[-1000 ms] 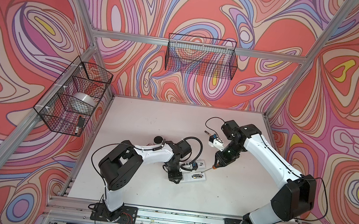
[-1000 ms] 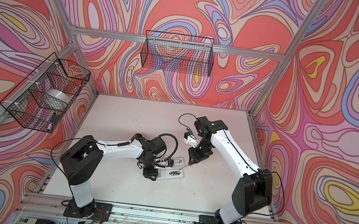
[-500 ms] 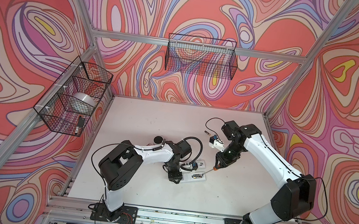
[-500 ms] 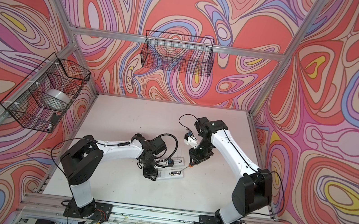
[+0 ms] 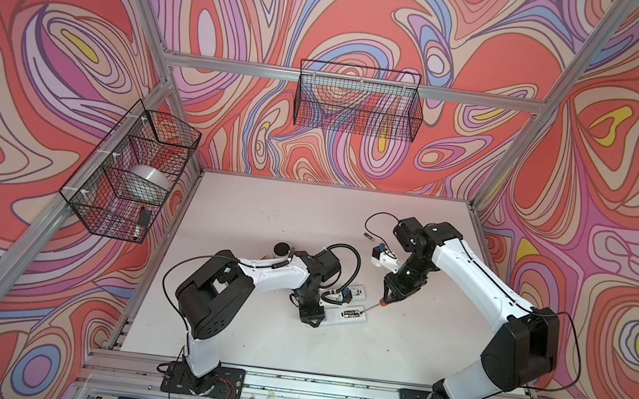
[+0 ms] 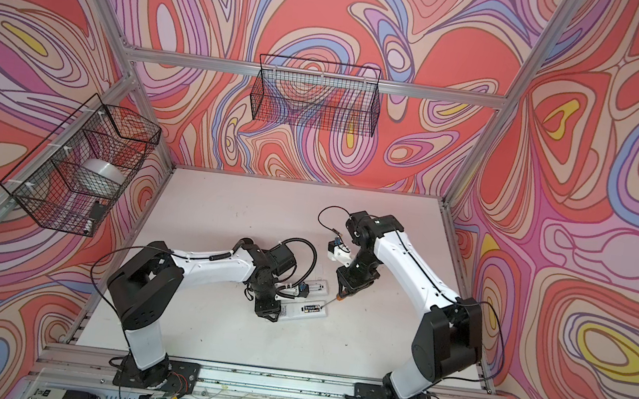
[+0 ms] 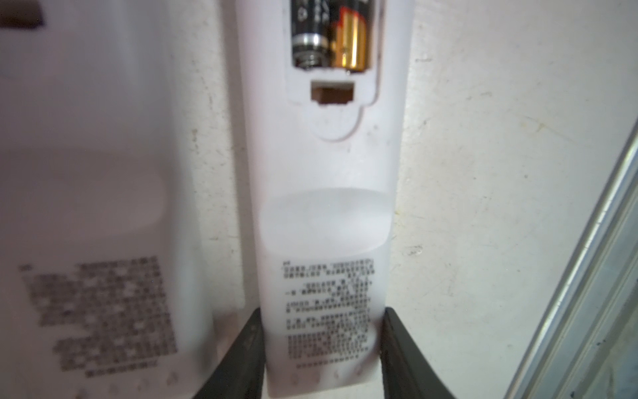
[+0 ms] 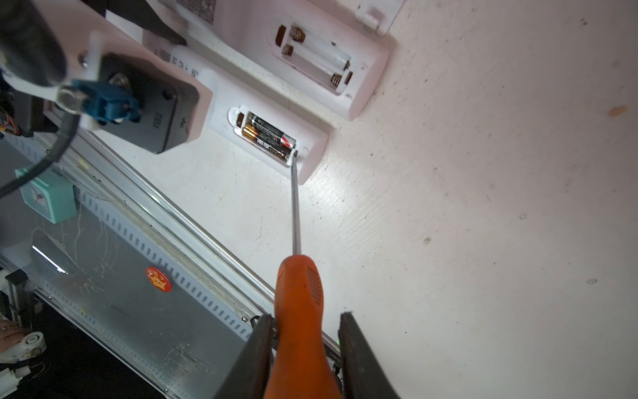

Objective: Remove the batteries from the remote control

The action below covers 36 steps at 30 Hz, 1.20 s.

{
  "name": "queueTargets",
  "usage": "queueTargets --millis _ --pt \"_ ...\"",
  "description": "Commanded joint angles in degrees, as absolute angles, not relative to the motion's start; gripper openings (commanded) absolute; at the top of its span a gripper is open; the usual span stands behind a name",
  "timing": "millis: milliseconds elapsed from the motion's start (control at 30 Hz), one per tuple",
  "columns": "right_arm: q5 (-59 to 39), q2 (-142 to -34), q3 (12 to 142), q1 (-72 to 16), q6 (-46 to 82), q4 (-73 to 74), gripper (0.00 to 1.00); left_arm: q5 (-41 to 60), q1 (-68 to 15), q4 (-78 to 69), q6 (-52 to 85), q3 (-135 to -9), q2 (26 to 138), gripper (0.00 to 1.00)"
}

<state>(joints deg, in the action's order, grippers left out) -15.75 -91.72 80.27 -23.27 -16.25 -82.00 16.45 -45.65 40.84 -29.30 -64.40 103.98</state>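
Note:
A white remote control [image 7: 324, 224] lies back-up on the table, its compartment open. Two black-and-gold batteries [image 8: 271, 136] sit side by side inside it, also seen in the left wrist view [image 7: 331, 38]. My left gripper [image 7: 322, 345] is shut on the remote's printed end, one finger on each side. My right gripper [image 8: 306, 316] is shut on an orange-handled screwdriver [image 8: 298, 304]. Its thin shaft reaches down to the compartment, and the tip touches the batteries' far end. In both top views the remote [image 5: 348, 314] [image 6: 303, 311] lies between my left gripper [image 5: 313, 317] and my right gripper [image 5: 391, 292].
A second white remote [image 8: 362, 89] [image 5: 356, 291] lies right behind the first, its compartment open and empty. A white cover [image 8: 376, 13] lies beyond it. A small slim dark cylinder [image 5: 368, 236] lies farther back, and a round black object [image 5: 282, 249] sits behind the left arm. The table's metal front rail [image 8: 193, 221] is close.

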Motion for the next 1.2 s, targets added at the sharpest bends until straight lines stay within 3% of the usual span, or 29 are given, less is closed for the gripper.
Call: queueTargets --millis 0,633,867,1167 --pt "-14.68 -91.51 78.58 -23.29 -17.05 -81.15 0.05 13.49 -44.90 44.74 -28.29 -63.48 106.79 0.25" --pt "-19.02 -93.51 77.47 -23.28 -17.85 -78.82 0.04 13.57 -44.91 44.83 -28.57 -63.88 107.34 0.25" --pt "-26.93 -93.83 78.22 -23.18 -16.25 -77.79 0.03 13.69 -44.91 44.56 -28.39 -63.70 107.40 0.24" --pt "-15.26 -93.47 86.91 -23.19 -8.61 -82.67 0.02 12.72 -44.90 45.06 -28.70 -62.45 106.38 0.24"
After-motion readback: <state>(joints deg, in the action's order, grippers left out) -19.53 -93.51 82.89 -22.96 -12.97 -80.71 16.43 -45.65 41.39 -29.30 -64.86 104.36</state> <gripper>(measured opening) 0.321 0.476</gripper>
